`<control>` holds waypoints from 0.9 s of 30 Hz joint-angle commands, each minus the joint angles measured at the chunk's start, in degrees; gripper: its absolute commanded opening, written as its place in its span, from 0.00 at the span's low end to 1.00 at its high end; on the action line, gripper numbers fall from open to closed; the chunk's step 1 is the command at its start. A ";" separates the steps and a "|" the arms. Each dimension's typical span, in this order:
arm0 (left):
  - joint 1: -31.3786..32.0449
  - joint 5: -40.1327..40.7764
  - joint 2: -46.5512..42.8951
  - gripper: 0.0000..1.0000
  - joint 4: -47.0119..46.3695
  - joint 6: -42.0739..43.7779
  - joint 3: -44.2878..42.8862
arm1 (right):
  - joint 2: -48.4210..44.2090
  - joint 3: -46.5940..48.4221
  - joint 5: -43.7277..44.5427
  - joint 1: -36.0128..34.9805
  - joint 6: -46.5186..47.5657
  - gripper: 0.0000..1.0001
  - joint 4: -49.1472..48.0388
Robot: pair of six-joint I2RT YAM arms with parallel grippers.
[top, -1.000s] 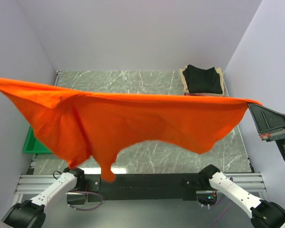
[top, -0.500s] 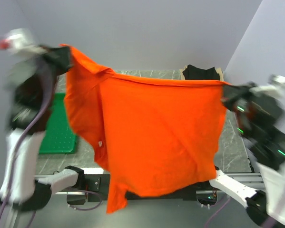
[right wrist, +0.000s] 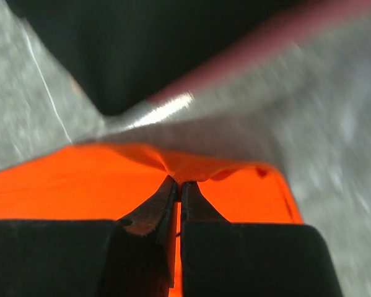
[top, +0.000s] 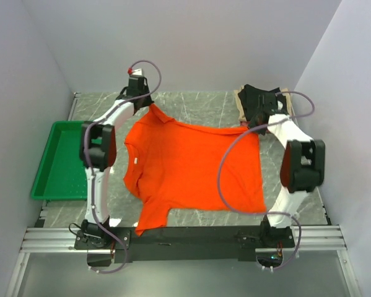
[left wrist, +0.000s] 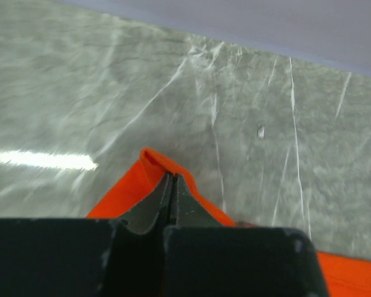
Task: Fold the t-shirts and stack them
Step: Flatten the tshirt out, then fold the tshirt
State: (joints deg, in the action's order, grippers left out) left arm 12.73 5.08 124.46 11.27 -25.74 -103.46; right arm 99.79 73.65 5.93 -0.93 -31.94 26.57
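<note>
Overhead, orange t-shirt (top: 194, 167) lay flat on table (top: 191, 102), collar at 9, hem at 3; your left gripper (top: 149, 106) held far corner at 11, right gripper (top: 254, 125) at 1. Left wrist: jaws clenched on orange fold. Right wrist: likewise, cloth spreading toward 6.

Orange t-shirt (top: 191, 170) spread flat, tabletop.

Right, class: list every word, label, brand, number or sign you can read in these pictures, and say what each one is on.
No text can be read in any view.
The small white tag on the orange t-shirt: too small to read.
The green tray: no writing shows.
</note>
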 commanded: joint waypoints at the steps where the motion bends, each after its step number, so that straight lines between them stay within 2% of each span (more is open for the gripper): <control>1: 0.01 -5.60 6.98 0.01 -4.14 -0.63 -12.80 | 7.32 10.80 -4.88 0.67 3.73 0.00 -2.23; 5: 0.10 -5.27 10.36 0.01 -6.25 -2.21 -14.84 | 9.99 13.36 -2.34 0.67 3.99 0.00 -2.22; 9: 0.10 -5.26 5.54 0.00 -7.84 -3.79 -5.65 | 9.20 12.84 -1.19 0.58 3.91 0.00 -1.96; 11: 0.10 -2.45 0.27 0.00 -8.10 -5.54 -1.24 | 8.58 12.49 -1.98 0.67 4.08 0.00 -1.35; 13: 0.19 0.97 -5.86 0.00 -9.42 -8.17 9.10 | 7.45 11.35 -2.68 0.67 4.17 0.00 -0.82; 14: 0.19 2.20 -7.90 0.00 -9.60 -9.15 9.15 | 6.92 11.34 -2.77 0.67 4.26 0.00 -0.64; 20: 1.33 6.87 -21.97 0.00 -7.41 -17.22 27.49 | 2.61 7.66 -2.77 0.67 4.87 0.00 0.85; 27: 4.75 11.17 -34.10 0.00 2.96 -26.02 38.58 | 0.06 7.22 0.65 0.67 7.07 0.00 6.65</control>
State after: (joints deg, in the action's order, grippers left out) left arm 15.49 12.32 94.26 8.84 -45.74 -68.69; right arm 103.13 81.47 3.92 -0.34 -26.68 29.76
